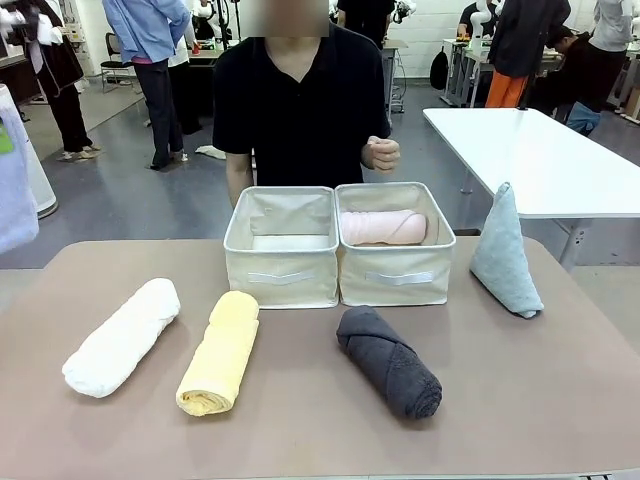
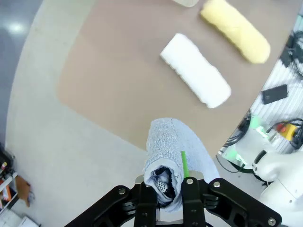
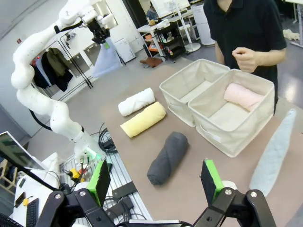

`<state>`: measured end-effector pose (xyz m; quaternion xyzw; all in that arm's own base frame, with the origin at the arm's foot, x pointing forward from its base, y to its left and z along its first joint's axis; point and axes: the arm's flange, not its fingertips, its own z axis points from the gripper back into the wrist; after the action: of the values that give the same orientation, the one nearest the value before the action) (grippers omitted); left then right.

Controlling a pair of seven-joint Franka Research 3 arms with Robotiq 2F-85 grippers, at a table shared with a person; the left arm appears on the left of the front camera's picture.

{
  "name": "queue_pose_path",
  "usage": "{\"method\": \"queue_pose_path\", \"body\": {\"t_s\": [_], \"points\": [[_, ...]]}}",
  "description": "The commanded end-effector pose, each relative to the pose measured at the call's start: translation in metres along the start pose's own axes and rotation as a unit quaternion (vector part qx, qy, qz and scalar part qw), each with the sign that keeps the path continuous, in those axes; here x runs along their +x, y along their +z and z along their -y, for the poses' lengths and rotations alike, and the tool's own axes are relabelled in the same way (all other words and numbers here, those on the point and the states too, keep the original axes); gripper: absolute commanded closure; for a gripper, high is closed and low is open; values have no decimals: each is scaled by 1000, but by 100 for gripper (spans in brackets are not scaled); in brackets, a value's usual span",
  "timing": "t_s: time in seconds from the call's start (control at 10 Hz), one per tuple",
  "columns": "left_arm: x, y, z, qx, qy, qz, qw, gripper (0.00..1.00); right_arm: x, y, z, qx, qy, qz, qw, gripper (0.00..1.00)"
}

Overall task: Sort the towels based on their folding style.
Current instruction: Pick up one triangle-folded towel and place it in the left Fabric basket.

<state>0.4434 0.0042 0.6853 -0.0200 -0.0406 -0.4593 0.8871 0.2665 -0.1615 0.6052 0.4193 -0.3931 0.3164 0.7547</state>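
Left gripper [image 2: 168,182] pinches the blue towel [image 2: 165,142] up past the table [image 1: 300,400] left edge, I'd guess bound for the left bin [image 1: 280,265]; right gripper [image 3: 155,182] gapes empty.

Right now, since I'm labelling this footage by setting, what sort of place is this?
Most likely a robotics lab, not a home: a white robot arm, loose cables and an emergency-stop box beside the table, with a white work table and people behind.
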Motion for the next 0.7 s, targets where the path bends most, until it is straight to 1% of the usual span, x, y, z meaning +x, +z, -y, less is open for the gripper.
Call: {"method": "queue_pose_path", "body": {"t_s": [0.0,0.1,0.3,0.4,0.5,0.6], "points": [[-9,22,6,-2,-16,53,998,100,0,1,0,7,2,0,1000,0],[0,0,0,0,0,0,1000,100,0,1,0,7,2,0,1000,0],[0,0,0,0,0,0,1000,100,0,1,0,7,2,0,1000,0],[-6,14,5,-5,-6,17,1000,84,0,1,0,7,2,0,1000,0],[-3,11,23,22,-60,41,997,84,0,1,0,7,2,0,1000,0],[20,16,30,40,-121,54,990,84,0,1,0,7,2,0,1000,0]]}}
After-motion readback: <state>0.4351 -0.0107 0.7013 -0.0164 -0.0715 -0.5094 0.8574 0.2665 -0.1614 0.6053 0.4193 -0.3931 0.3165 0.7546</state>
